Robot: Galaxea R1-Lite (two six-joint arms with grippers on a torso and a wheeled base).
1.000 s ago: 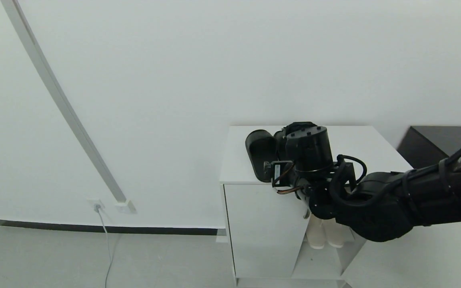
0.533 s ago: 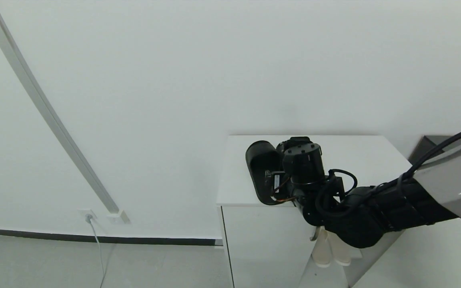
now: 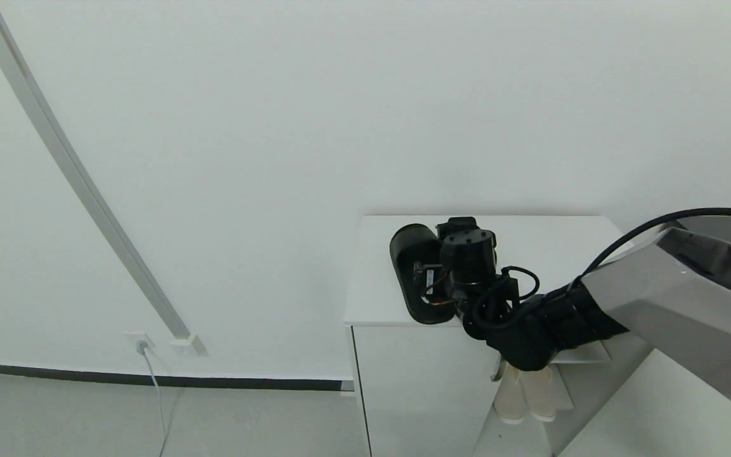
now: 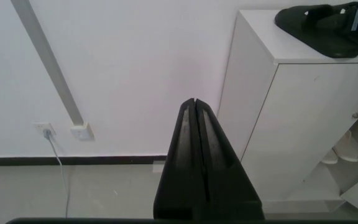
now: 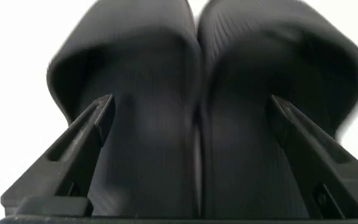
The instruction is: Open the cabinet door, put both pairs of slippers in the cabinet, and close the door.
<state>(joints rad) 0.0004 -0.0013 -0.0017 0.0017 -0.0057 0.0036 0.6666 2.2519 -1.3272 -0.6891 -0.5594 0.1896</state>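
A pair of black slippers (image 3: pixel 411 273) lies on top of the white cabinet (image 3: pixel 549 241), near its left front corner. My right arm reaches over it, wrist (image 3: pixel 470 251) right beside the pair. In the right wrist view my right gripper (image 5: pixel 190 102) is open, one finger (image 5: pixel 79 149) on each side of the black slippers (image 5: pixel 197 74). A pair of white slippers (image 3: pixel 524 397) stands on a shelf inside the cabinet, whose right door (image 3: pixel 651 412) is swung open. My left gripper (image 4: pixel 195 102) is shut and holds nothing, to the left of the cabinet (image 4: pixel 303 124).
The left cabinet door (image 3: pixel 416 381) is closed. The wall stands right behind the cabinet. A grey conduit (image 3: pixel 73 171) runs down the wall to a socket (image 3: pixel 140 343) with a cable (image 3: pixel 159 406) on the floor at the left.
The head camera shifted, then steadied. My right arm has stretched farther out over the cabinet top, bringing the gripper onto the black slippers. The slippers have not moved.
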